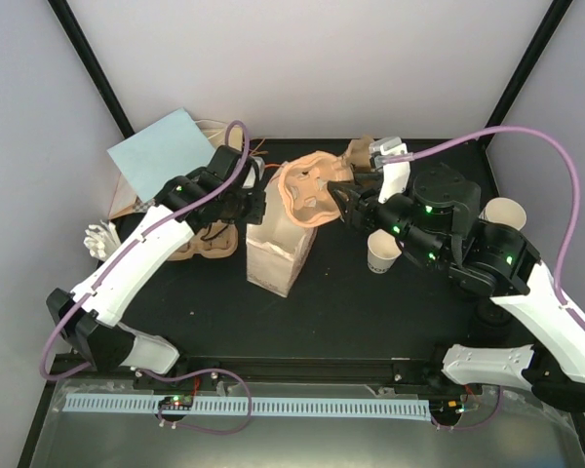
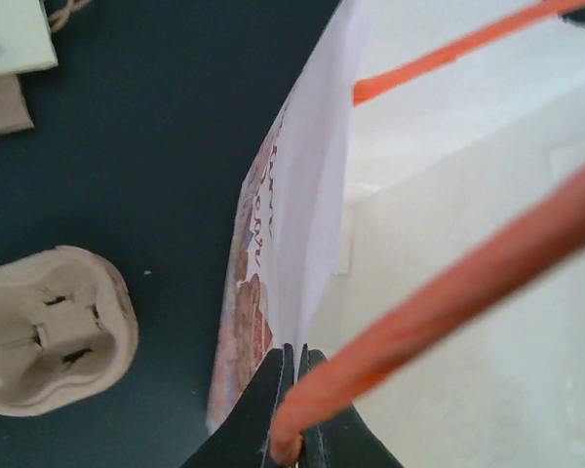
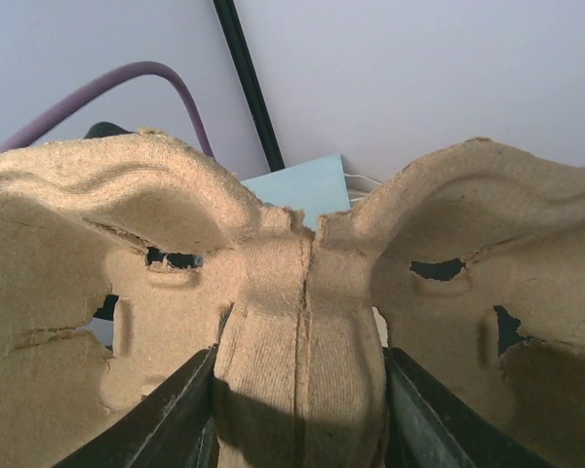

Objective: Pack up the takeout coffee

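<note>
A cream paper coffee cup and a stack of cups stand on the black table at the right, the single cup just below my right forearm and the stack further right. My right gripper (image 1: 339, 200) (image 3: 302, 361) holds the middle ridge of a brown pulp cup tray (image 1: 310, 188) (image 3: 302, 292), which hangs tilted above the open paper bag (image 1: 278, 249). My left gripper (image 1: 253, 203) (image 2: 297, 359) is shut on the top edge of the bag's left wall (image 2: 307, 195). An orange handle (image 2: 439, 302) crosses in front of its fingers.
A second pulp tray (image 1: 207, 244) (image 2: 54, 331) lies left of the bag, partly under my left arm. A pale blue sheet (image 1: 166, 151) leans at the back left, and a small white object (image 1: 99, 239) lies at the table's left edge.
</note>
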